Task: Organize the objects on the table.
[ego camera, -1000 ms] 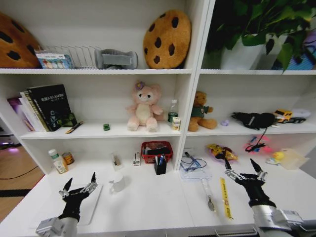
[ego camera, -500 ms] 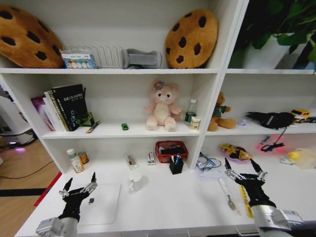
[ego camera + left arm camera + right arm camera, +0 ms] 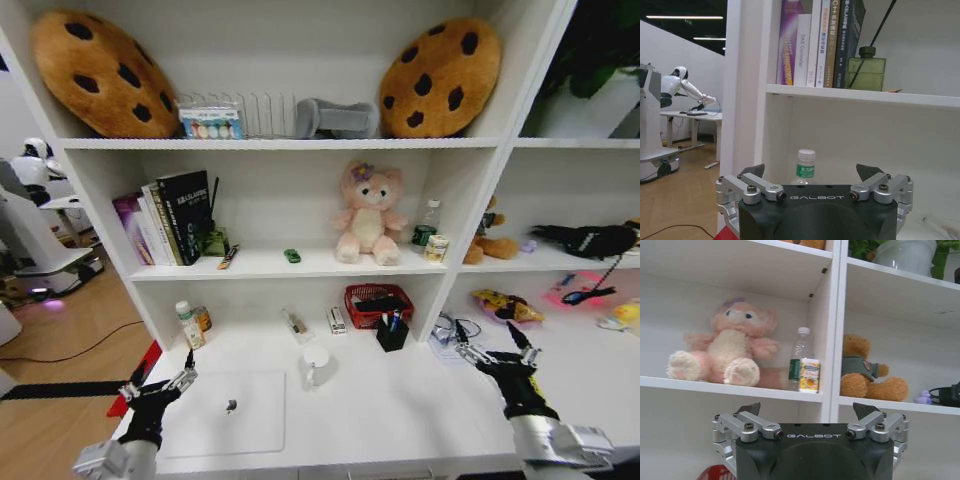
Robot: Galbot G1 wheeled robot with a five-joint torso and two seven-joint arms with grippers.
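left gripper (image 3: 157, 379) low, fingers spread, right gripper (image 3: 494, 343) likewise

My left gripper (image 3: 158, 379) hung with its fingers spread over the table's (image 3: 400, 420) left front corner, just left of the laptop (image 3: 228, 412) that lay flat there, and my right gripper (image 3: 495, 349) hung spread the same way over the table's right side. Right of the laptop stood a mug (image 3: 314, 365), and behind that, at the back under the shelf, a basket (image 3: 378, 304) with a pen holder (image 3: 391, 333) before it. On the shelf above, books (image 3: 165, 217) stood at the left, a toy car (image 3: 292, 256) lay right of them, and a plush toy (image 3: 368, 213) sat farther right.
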